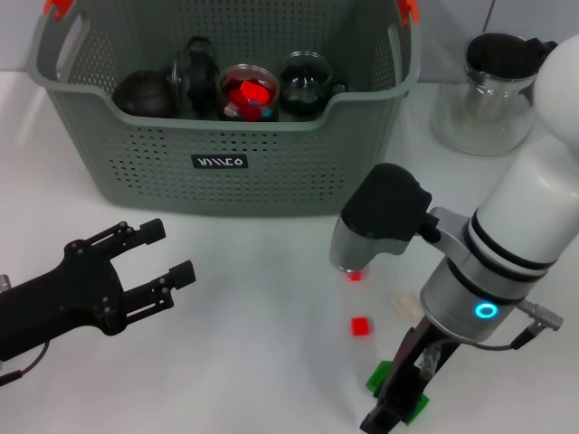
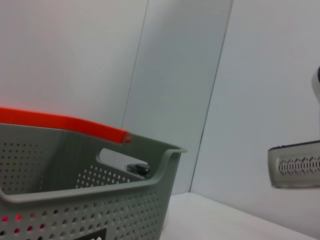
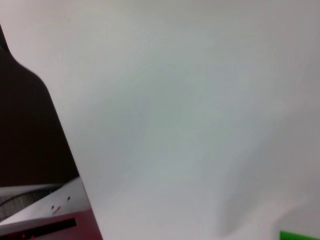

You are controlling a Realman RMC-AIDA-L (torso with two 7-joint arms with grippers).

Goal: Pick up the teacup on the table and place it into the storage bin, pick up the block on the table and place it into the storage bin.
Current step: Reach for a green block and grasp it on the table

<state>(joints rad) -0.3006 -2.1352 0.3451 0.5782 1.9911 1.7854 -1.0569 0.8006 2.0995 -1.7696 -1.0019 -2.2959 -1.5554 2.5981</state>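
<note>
The grey storage bin stands at the back of the table, and the left wrist view shows its wall. Inside it sit a glass teacup holding red pieces, two more glass cups and a dark pot. A red block lies on the table, with a second red block just behind it. My right gripper points down at the front edge, right over a green block; a corner of that green block shows in the right wrist view. My left gripper hovers open and empty at the front left.
A glass pitcher with a black lid stands at the back right. A small pale block lies beside the right arm. Orange clips mark the bin's handles.
</note>
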